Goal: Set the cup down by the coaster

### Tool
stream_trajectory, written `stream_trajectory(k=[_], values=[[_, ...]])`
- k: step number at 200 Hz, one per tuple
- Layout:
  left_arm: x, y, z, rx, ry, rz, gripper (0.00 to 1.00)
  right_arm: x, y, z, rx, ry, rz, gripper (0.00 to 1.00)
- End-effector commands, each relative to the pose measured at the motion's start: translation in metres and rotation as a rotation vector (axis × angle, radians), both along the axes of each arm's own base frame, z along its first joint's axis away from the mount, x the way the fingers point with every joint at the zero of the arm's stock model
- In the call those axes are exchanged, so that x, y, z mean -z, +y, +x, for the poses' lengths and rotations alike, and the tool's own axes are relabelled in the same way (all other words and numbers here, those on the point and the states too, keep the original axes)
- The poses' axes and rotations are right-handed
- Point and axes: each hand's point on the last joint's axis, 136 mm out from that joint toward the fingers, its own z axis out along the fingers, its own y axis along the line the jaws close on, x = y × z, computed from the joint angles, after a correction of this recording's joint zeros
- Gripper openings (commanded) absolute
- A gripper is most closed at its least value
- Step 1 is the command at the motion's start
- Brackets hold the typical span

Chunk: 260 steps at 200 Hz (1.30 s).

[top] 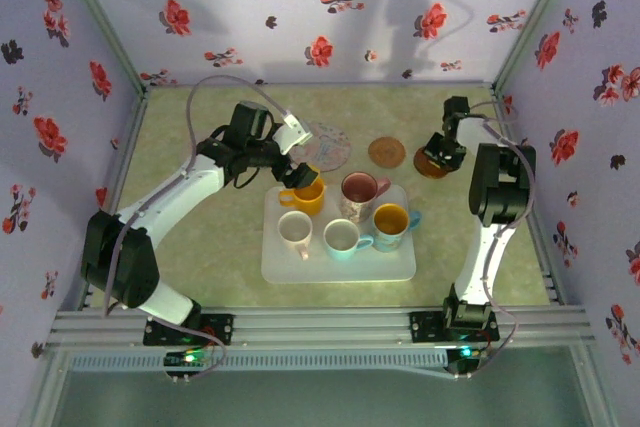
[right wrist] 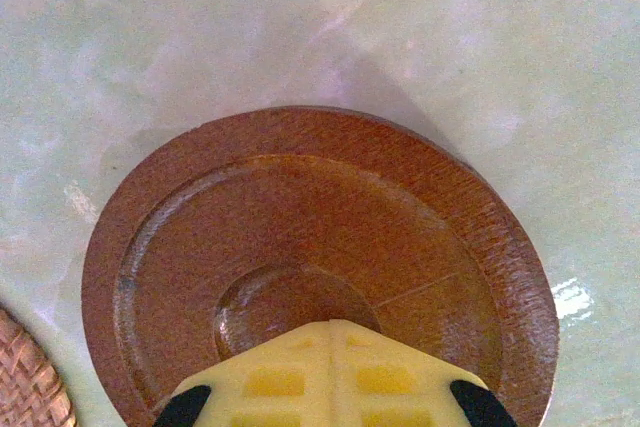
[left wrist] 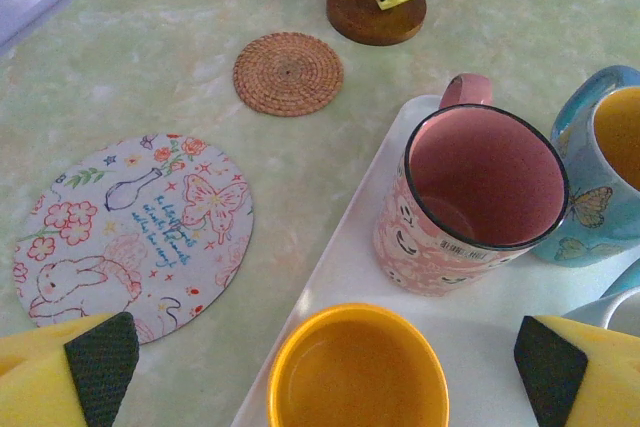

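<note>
Left gripper (left wrist: 326,352) is standing wide open, fingers straddling the yellow cup (left wrist: 357,377) at the tray's (left wrist: 340,267) far-left corner, apparently lining up a grasp. Pink mug (left wrist: 470,202) is crowding one side. Open table is lying beside the illustrated coaster (left wrist: 135,222). Right gripper (right wrist: 330,372), closed, is touching the wooden coaster (right wrist: 320,237).

A lab test booth (oddly nursery-pretty): lilac flower-printed walls (top: 300,7) enclose the pale green marbled tabletop (top: 400,112), aluminium rails (top: 330,325) fronting it.
</note>
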Motion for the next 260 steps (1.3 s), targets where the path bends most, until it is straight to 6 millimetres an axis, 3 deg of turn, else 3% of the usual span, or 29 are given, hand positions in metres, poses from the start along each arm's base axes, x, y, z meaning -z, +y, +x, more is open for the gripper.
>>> stream_trajectory(k=[1,64,132,187,260], values=[[0.001,0.002,-0.005,0.014,-0.012,0.019,1.0,0.01,-0.001,-0.001,0.026,0.041,-0.016,0.0],[0.0,0.005,-0.002,0.007,-0.015,0.02,1.0,0.008,0.005,0.009,0.013,0.037,-0.006,0.0],[-0.004,0.009,-0.008,0.001,-0.024,0.014,1.0,-0.009,0.006,0.011,-0.002,0.005,-0.02,0.01],[-0.01,0.014,-0.013,-0.012,-0.038,0.004,1.0,-0.038,0.01,0.013,-0.033,-0.051,-0.037,0.05],[-0.029,0.019,-0.015,-0.04,-0.071,-0.022,1.0,-0.094,0.023,0.004,-0.124,-0.155,-0.066,0.29]])
